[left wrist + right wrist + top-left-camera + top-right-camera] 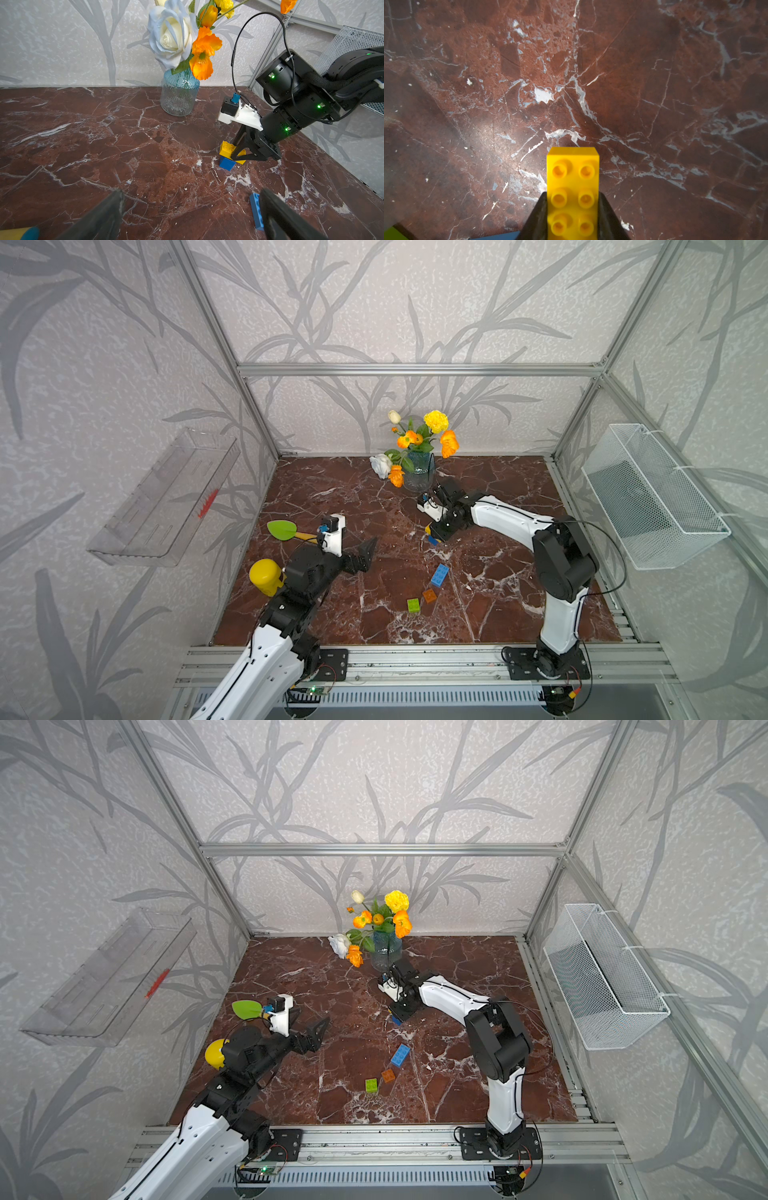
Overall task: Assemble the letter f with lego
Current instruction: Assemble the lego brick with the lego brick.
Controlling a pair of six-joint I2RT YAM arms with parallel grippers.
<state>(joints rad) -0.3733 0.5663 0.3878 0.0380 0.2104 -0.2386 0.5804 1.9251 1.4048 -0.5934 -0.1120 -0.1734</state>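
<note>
Right wrist view: the right end effector [572, 194] clamps the yellow brick [572, 166], which sits on the short blue brick [226, 163] in front of the vase [419, 475]. The left end effector [191, 193] gapes empty. Five bricks: two blue, one yellow, one orange [429, 595], one green [413, 605]. Red marble desk [332, 497], leaf-patterned walls.

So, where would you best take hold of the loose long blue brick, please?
Across its two long smooth sides at mid-length, coming straight down from above: the long blue brick lies flat, studs up, with both long sides unobstructed.
</note>
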